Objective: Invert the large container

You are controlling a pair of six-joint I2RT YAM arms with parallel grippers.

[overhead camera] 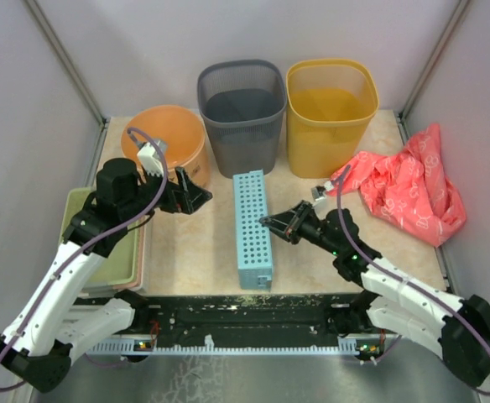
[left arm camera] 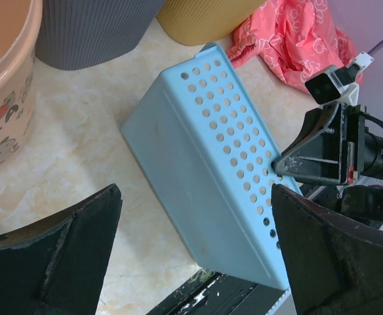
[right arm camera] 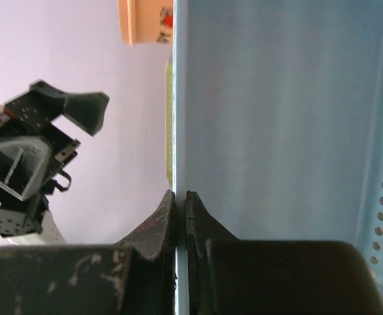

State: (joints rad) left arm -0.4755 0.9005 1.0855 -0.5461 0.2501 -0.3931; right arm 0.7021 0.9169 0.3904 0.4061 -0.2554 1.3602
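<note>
A grey bin [overhead camera: 242,126] and yellow bin [overhead camera: 329,138] are standing at twelve o'clock, bucket [overhead camera: 185,158] at ten, cloth [overhead camera: 409,189] at two, tray [overhead camera: 71,203] at nine.

table [overhead camera: 186,252]: I see a beige marbled top.
back row: orange bucket [overhead camera: 178,134], grey mesh bin [overhead camera: 243,126], yellow bin [overhead camera: 329,117], left to right, all upright.
centre: blue container [overhead camera: 252,227], lengthwise, holed face up.
right: pink cloth [overhead camera: 409,189], crumpled, near the yellow bin.
left edge: green tray [overhead camera: 123,256], I can't tell what's under it.

A robotics lab cell: plain pale panels [overhead camera: 27,109] on metal posts [overhead camera: 65,59] stand behind and beside the marble-patterned bench [overhead camera: 186,256]; left arm [overhead camera: 56,290] and right arm [overhead camera: 413,298] are bolted at its near edge.
</note>
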